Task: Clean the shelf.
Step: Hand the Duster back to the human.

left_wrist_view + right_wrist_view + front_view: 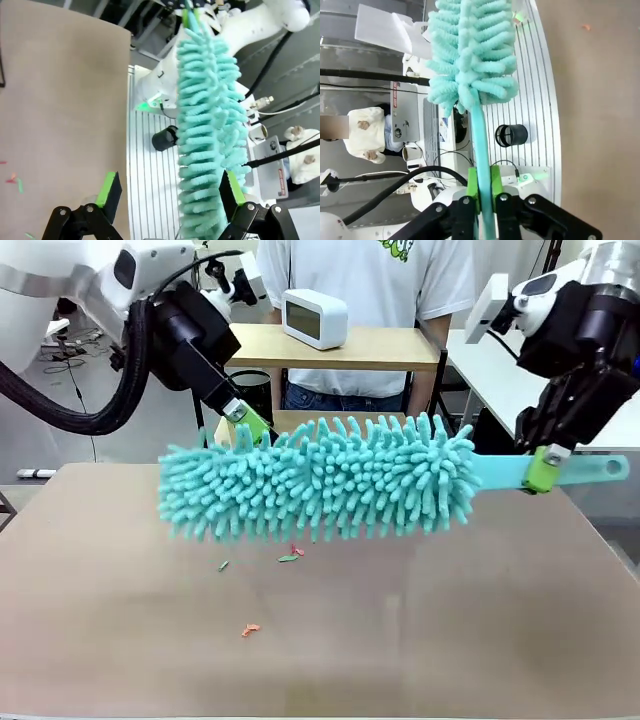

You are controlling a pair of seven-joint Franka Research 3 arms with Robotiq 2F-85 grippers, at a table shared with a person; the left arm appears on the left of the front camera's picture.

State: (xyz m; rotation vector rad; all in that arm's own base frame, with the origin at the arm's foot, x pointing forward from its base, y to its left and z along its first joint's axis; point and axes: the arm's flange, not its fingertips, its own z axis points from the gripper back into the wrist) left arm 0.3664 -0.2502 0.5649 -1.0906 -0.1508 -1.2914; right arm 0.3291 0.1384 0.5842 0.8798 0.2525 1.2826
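The shelf (385, 348) stands at the table's far edge, its two light wooden boards in a thin black frame. In front of it hangs a teal fluffy duster (320, 485), level above the table. My right gripper (542, 470) is shut on the duster's flat teal handle (481, 145). My left gripper (250, 425) is open at the duster's left end, just behind its fringe. In the left wrist view the duster head (207, 135) runs along the inner side of one of the fingers (231, 187) of the left gripper (170, 192).
A white boxy device (315, 318) sits on the shelf's top board, and a person in a white shirt (360, 280) stands behind it. Small red and green scraps (291, 556) lie on the brown table (500, 620) under the duster, and another scrap (250, 630) lies nearer.
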